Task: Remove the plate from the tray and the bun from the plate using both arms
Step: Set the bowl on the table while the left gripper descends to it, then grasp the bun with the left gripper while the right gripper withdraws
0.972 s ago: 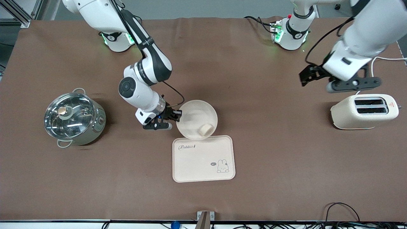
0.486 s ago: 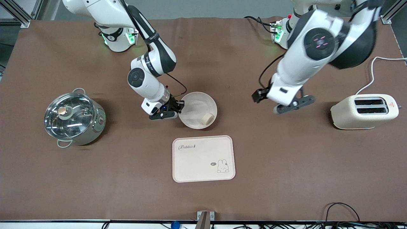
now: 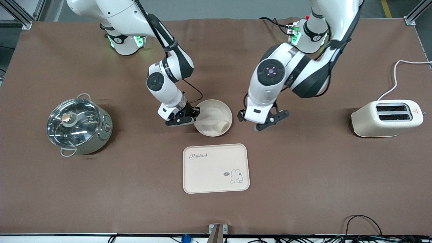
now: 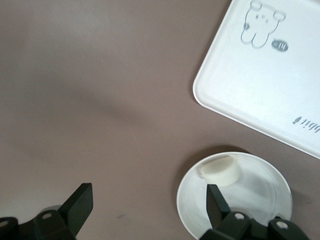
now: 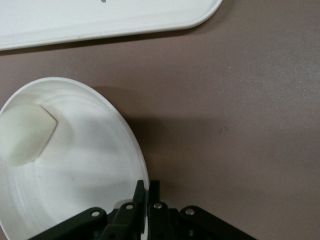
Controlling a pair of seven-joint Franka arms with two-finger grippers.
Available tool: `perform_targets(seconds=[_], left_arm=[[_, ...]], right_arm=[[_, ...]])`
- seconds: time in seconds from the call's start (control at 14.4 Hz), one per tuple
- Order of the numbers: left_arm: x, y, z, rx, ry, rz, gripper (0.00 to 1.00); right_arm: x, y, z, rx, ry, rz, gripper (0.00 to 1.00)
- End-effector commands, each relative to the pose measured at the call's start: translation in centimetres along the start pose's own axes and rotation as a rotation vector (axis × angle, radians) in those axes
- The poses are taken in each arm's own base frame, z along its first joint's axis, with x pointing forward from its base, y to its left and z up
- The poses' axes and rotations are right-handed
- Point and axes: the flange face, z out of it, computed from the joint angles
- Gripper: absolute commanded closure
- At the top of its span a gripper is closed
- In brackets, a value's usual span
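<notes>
My right gripper [image 3: 194, 115] is shut on the rim of the cream plate [image 3: 211, 113] and holds it tilted, low over the table, farther from the front camera than the rabbit tray. The bun [image 3: 222, 126] lies in the plate's lower part. In the right wrist view my right gripper [image 5: 148, 187] pinches the plate [image 5: 85, 175], with the bun [image 5: 22, 135] inside. My left gripper [image 3: 241, 116] is open and empty, beside the plate toward the left arm's end. The left wrist view shows my left gripper [image 4: 148, 200], the plate [image 4: 260, 200] and the bun [image 4: 220, 171].
The rabbit tray [image 3: 216, 168] lies nearer the front camera than the plate; it also shows in the left wrist view [image 4: 270, 80] and the right wrist view [image 5: 100, 20]. A steel pot [image 3: 78, 125] stands toward the right arm's end. A cream toaster [image 3: 387, 118] stands toward the left arm's end.
My right gripper carried the plate with the bun off the tray's edge toward the robots' bases. My left arm swung from over the toaster down beside the plate.
</notes>
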Motion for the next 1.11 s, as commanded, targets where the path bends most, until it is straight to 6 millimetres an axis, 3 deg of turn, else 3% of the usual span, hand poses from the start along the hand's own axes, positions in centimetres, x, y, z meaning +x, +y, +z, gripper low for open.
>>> perform_targets(seconds=[0.0, 0.14, 0.35, 0.42, 0.62, 0.76, 0.9, 1.04], left_arm=[[-1.9, 2.8, 2.6, 0.012, 0.026, -0.070, 0.00], [-3.4, 5.0, 5.3, 0.020, 0.031, -0.147, 0.00], [-4.5, 7.3, 8.4, -0.013, 0.031, -0.250, 0.02], [-5.5, 8.1, 9.2, -0.039, 0.028, -0.267, 0.02], [-6.9, 9.2, 12.2, -0.067, 0.014, -0.330, 0.05], [-7.1, 9.6, 13.9, -0.097, 0.028, -0.374, 0.07], [-7.1, 9.6, 16.0, -0.088, 0.062, -0.389, 0.12], [-7.1, 9.8, 16.8, -0.105, 0.072, -0.396, 0.14]], right_arm=[[0.2, 1.2, -1.2, 0.004, 0.000, 0.039, 0.00], [1.2, 1.6, -3.6, 0.020, 0.001, 0.085, 0.00], [4.2, 5.0, -7.4, 0.039, 0.043, 0.143, 0.00], [5.1, 6.4, -9.1, 0.041, 0.018, 0.171, 0.00], [10.5, 12.8, -14.7, 0.022, -0.094, 0.211, 0.00], [12.9, 17.3, -20.0, -0.112, -0.135, 0.146, 0.00], [14.2, 21.1, -27.0, -0.228, -0.183, 0.124, 0.00], [14.7, 23.8, -34.1, -0.250, -0.168, 0.147, 0.00]])
